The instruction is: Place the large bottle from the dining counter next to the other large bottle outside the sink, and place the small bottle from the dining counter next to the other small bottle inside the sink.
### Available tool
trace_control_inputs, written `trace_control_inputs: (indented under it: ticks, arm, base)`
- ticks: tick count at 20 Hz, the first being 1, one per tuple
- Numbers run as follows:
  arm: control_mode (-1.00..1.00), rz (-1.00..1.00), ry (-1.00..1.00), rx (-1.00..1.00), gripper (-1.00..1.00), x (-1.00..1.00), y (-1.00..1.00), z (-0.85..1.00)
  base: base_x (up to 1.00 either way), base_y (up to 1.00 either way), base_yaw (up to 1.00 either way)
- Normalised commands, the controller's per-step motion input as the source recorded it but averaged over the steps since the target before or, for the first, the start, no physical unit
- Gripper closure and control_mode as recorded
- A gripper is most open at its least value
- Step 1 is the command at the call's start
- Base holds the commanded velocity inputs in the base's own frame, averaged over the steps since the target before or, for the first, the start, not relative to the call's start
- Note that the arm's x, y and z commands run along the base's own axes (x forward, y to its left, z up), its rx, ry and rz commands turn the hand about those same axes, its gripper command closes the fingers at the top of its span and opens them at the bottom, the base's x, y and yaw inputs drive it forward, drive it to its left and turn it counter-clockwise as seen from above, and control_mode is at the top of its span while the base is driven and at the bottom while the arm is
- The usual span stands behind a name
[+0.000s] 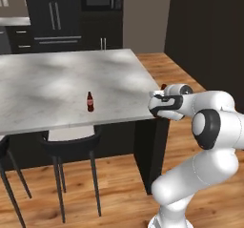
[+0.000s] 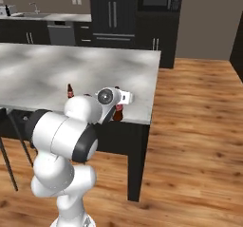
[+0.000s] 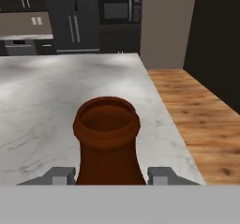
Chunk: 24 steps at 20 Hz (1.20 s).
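The large bottle (image 3: pixel 108 141) is gripped between closed jaws at the bench (image 1: pixel 57 86) corner, the small bottle (image 1: pixel 89 101) at nine o'clock. Jaws should stay closed squarely below the neck.

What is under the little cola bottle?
The small bottle stands upright on the pale marble dining counter. A black stool sits below the counter's edge. The counter's top hides what lies directly beneath it.
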Motion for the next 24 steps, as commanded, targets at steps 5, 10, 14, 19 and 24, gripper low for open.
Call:
trace_control_inputs:
  ticks: [5,10,14,19,24]
  arm:
    - [1.00,0.00,0.00,0.00,1.00,0.00,0.00,0.00]
    - [1.00,0.00,0.00,0.00,1.00,0.00,0.00,0.00]
    - [1.00,0.00,0.00,0.00,1.00,0.00,0.00,0.00]
    - [1.00,0.00,0.00,0.00,1.00,0.00,0.00,0.00]
    - [1.00,0.00,0.00,0.00,1.00,0.00,0.00,0.00]
  base:
    - [0.04,-0.74,0.00]
    - [0.18,-0.75,0.00]
    - [0.39,-0.74,0.00]
    - [0.60,-0.72,0.00]
    - [0.70,-0.66,-0.01]
